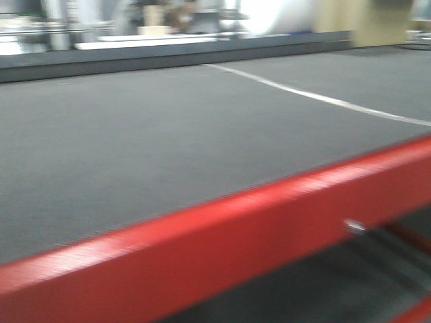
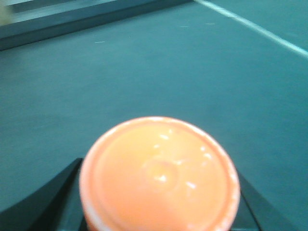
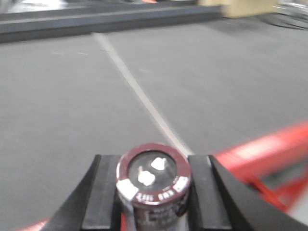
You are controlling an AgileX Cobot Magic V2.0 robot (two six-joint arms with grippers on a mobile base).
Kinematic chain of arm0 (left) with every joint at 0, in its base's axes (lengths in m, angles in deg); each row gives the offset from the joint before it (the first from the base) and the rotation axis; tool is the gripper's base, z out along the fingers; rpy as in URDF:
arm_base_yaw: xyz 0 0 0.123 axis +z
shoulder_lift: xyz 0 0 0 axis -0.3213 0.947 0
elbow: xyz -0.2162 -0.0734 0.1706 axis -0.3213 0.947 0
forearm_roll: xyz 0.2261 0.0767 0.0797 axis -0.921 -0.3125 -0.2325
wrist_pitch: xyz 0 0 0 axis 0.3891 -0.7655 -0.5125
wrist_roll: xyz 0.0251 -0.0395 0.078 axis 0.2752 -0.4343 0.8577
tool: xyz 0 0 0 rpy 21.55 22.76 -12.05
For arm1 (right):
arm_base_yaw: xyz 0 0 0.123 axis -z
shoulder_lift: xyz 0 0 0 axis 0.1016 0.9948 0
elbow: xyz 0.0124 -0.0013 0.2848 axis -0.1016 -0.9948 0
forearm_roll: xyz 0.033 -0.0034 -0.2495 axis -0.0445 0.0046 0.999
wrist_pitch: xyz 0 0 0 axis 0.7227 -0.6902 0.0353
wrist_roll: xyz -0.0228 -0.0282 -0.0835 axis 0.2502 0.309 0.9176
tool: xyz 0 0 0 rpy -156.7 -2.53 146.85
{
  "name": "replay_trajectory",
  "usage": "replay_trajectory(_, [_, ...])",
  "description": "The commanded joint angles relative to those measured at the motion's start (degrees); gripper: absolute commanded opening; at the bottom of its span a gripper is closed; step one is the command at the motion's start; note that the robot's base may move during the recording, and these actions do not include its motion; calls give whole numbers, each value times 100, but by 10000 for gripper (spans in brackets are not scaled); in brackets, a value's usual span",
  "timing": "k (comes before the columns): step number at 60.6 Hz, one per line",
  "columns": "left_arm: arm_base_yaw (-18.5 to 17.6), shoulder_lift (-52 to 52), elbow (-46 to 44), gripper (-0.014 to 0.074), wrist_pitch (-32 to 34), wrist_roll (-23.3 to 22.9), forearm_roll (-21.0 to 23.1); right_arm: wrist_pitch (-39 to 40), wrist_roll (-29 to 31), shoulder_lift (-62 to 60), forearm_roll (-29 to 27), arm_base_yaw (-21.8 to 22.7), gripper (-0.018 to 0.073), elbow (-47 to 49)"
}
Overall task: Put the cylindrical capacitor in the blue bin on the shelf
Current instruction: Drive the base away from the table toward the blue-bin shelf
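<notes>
The cylindrical capacitor (image 3: 153, 177) has a maroon rim, two white terminals on top and white print on its sleeve. It stands upright between the black fingers (image 3: 107, 192) of my right gripper (image 3: 152, 164), which is shut on it in front of the red rail. My left gripper (image 2: 159, 195) is shut on a round orange-capped object (image 2: 159, 173) that fills the lower part of the left wrist view; only the dark finger (image 2: 45, 204) edges show beside it. The blue bin and the shelf are out of view.
A grey mat (image 1: 168, 134) with a white line (image 1: 316, 97) across it covers a rack top with a red front rail (image 1: 222, 229). A lower tier (image 1: 377, 269) shows beneath. A dark raised ledge (image 1: 135, 60) runs along the back, with a tan box (image 1: 380, 23) beyond.
</notes>
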Motion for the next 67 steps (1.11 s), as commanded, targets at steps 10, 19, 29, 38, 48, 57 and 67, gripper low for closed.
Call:
replay_trajectory(10, [-22, -44, -2, -111, 118, -12, 12, 140, 25, -27, 31, -6, -36, 42])
replay_trajectory(19, [-22, -52, -2, -111, 118, -12, 12, 140, 25, -27, 31, -6, -36, 42])
replay_trajectory(29, [-22, -58, -2, -111, 118, -12, 12, 140, 25, -27, 31, -6, -36, 42])
replay_trajectory(38, [-22, -58, -2, -111, 118, -12, 12, 140, 25, -27, 31, -6, -36, 42])
replay_trajectory(48, [-22, -58, -2, -111, 118, -12, 12, 140, 25, -27, 31, -6, -36, 42])
replay_trajectory(57, [-22, -58, -2, -111, 118, -12, 12, 140, 25, -27, 31, -6, -36, 42])
replay_trajectory(67, [-22, -58, -2, -111, 118, -12, 12, 140, 25, -27, 31, -6, -36, 42])
